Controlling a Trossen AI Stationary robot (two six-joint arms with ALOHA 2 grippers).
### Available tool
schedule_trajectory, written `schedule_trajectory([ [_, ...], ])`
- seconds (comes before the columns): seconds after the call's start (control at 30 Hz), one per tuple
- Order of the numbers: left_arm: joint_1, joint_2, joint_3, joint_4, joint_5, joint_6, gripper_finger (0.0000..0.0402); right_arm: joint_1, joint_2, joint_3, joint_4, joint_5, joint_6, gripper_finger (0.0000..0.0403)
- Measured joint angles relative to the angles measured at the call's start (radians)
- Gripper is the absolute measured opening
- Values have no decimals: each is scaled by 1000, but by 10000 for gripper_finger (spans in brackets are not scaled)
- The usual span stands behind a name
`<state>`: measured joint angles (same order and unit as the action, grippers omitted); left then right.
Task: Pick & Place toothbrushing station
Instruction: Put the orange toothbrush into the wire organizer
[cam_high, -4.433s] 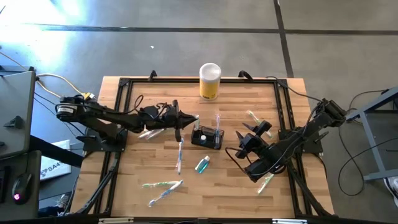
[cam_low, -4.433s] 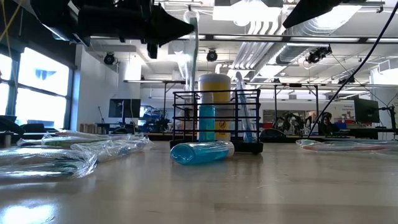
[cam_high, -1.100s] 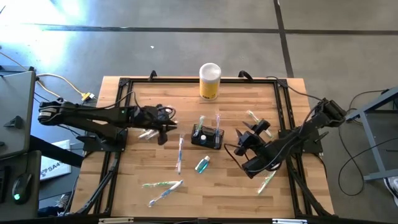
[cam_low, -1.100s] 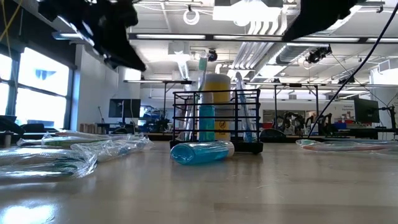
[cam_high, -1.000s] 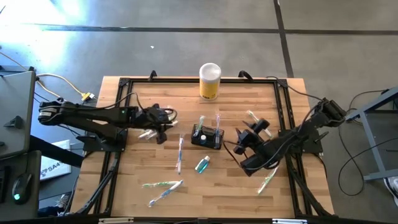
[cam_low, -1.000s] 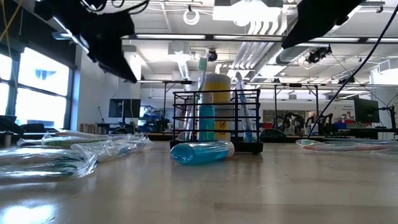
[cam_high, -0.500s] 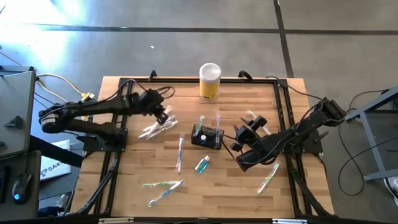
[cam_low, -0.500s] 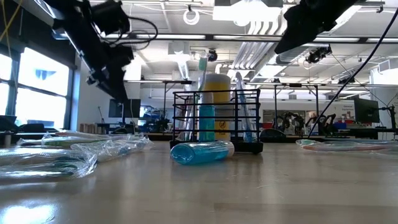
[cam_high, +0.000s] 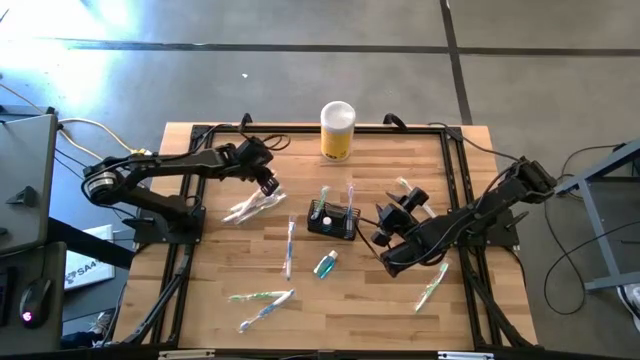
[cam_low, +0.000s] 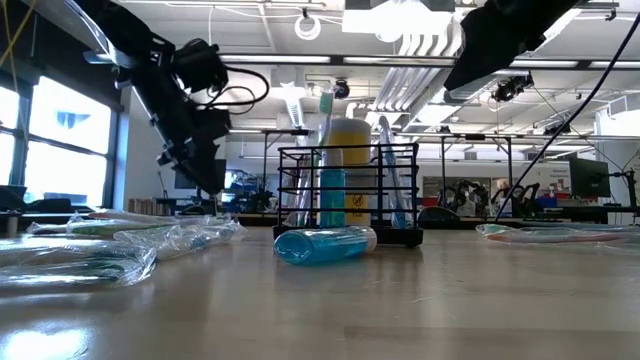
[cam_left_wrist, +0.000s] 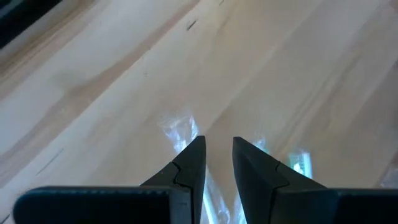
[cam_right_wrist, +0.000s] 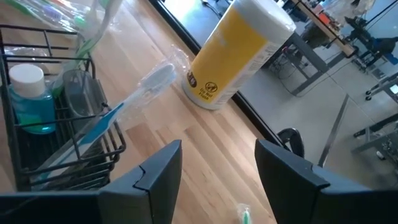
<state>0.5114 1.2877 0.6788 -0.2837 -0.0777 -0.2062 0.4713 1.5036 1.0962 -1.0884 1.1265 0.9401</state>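
Observation:
The black wire-mesh caddy (cam_high: 333, 218) stands on its base mid-table, holding a small blue bottle (cam_right_wrist: 28, 99) and upright toothbrushes; it also shows in the low view (cam_low: 348, 190) and the right wrist view (cam_right_wrist: 93, 134). My left gripper (cam_high: 268, 188) points down just above a pile of wrapped toothbrushes (cam_high: 250, 206), to the caddy's left, its fingers (cam_left_wrist: 219, 149) a narrow gap apart and empty. My right gripper (cam_high: 392, 212) hovers to the right of the caddy, half open (cam_right_wrist: 217, 155) and empty.
A yellow cylinder with a white lid (cam_high: 338, 130) stands at the far edge. A blue bottle (cam_high: 325, 264) lies in front of the caddy. Wrapped toothbrushes lie near it (cam_high: 290, 245), at the near left (cam_high: 260, 297) and on the right (cam_high: 430, 285).
My left gripper has swung away from the caddy toward the table's far left, tipped to point down and come low over the wrapped toothbrushes. My right gripper has dipped a little. The caddy has stayed put.

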Motion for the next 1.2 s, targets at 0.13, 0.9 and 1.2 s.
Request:
schedule_trajectory([
  [0.13, 0, 0, 0, -13, 1, 0, 77, 0, 0, 0, 1, 30, -2, 195],
  [0.9, -1, 0, 0, -74, -5, -9, 195, 0, 0, 0, 1, 45, -3, 195],
  [1.2, -1, 12, 0, -119, -32, -172, 198, 0, 0, 0, 2, 42, -3, 195],
])
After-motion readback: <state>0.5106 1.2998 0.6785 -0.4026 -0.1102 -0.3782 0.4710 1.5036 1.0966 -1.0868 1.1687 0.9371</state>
